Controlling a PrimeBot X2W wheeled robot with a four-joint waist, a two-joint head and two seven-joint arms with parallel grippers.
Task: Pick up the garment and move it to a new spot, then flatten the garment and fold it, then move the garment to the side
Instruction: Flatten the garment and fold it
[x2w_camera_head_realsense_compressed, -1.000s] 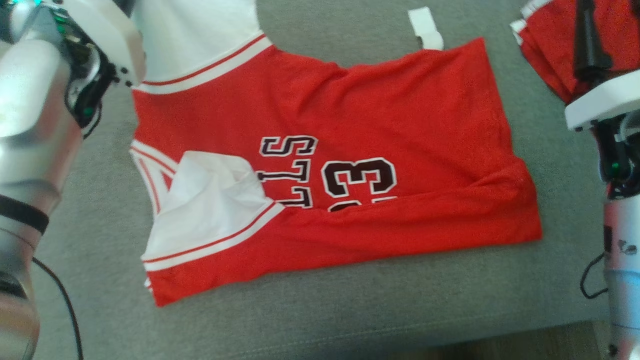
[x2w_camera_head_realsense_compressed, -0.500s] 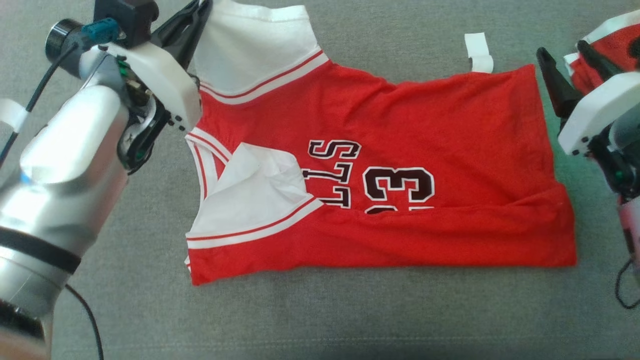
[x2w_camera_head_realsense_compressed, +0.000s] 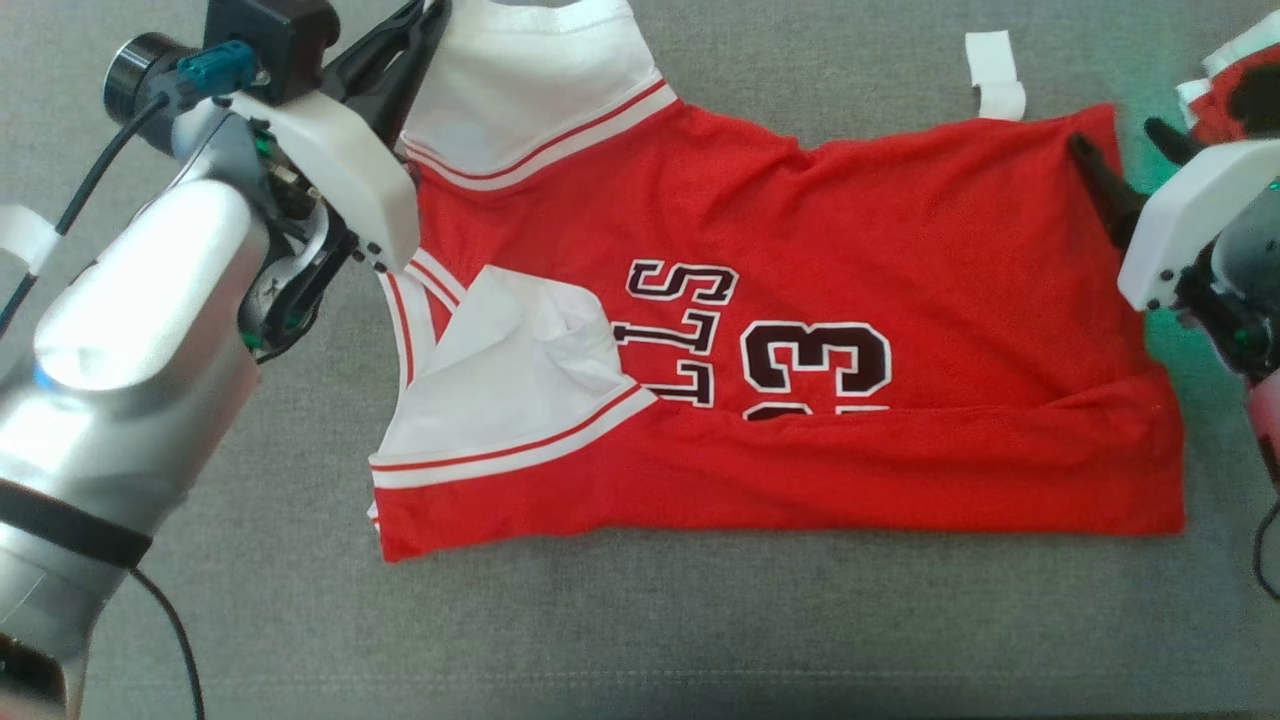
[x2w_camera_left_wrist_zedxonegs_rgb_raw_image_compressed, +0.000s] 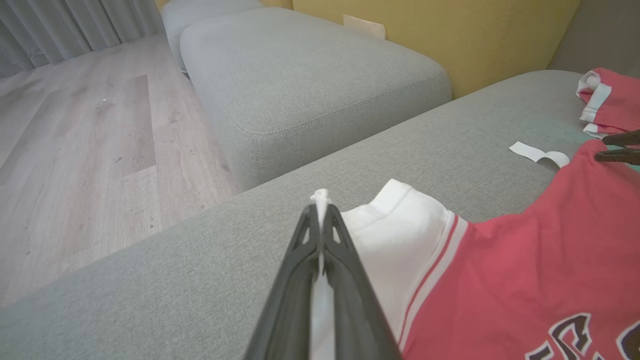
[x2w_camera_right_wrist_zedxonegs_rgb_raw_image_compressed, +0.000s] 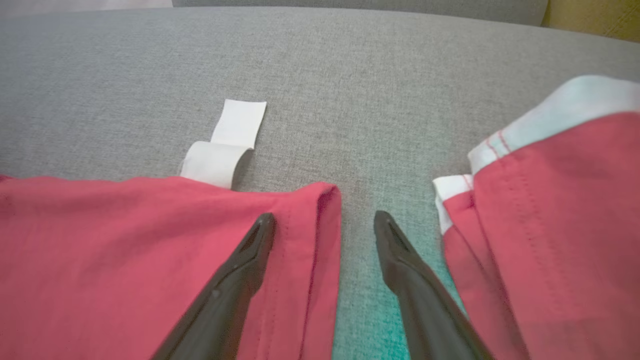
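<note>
Jersey (x2w_camera_head_realsense_compressed: 800, 300) spread on the sofa cushion (x2w_camera_head_realsense_compressed: 700, 620). Left gripper (x2w_camera_left_wrist_zedxonegs_rgb_raw_image_compressed: 320, 200) fingers pinch its white shoulder (x2w_camera_left_wrist_zedxonegs_rgb_raw_image_compressed: 400, 225); right gripper (x2w_camera_right_wrist_zedxonegs_rgb_raw_image_compressed: 324, 216) fingers, wide, have moved off the neighbouring garment (x2w_camera_right_wrist_zedxonegs_rgb_raw_image_compressed: 550, 210) to straddle the hem corner (x2w_camera_right_wrist_zedxonegs_rgb_raw_image_compressed: 320, 197) (fold likely next).

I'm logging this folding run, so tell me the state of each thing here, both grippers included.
jersey: spread on the cushion, near edge folded over, white sleeve pinched
left gripper: shut on the white sleeve
right gripper: open, astride the jersey's corner edge
second red garment: bunched, apart from the jersey
white strip: curled, the jersey's label, sticking out from its far edge
</note>
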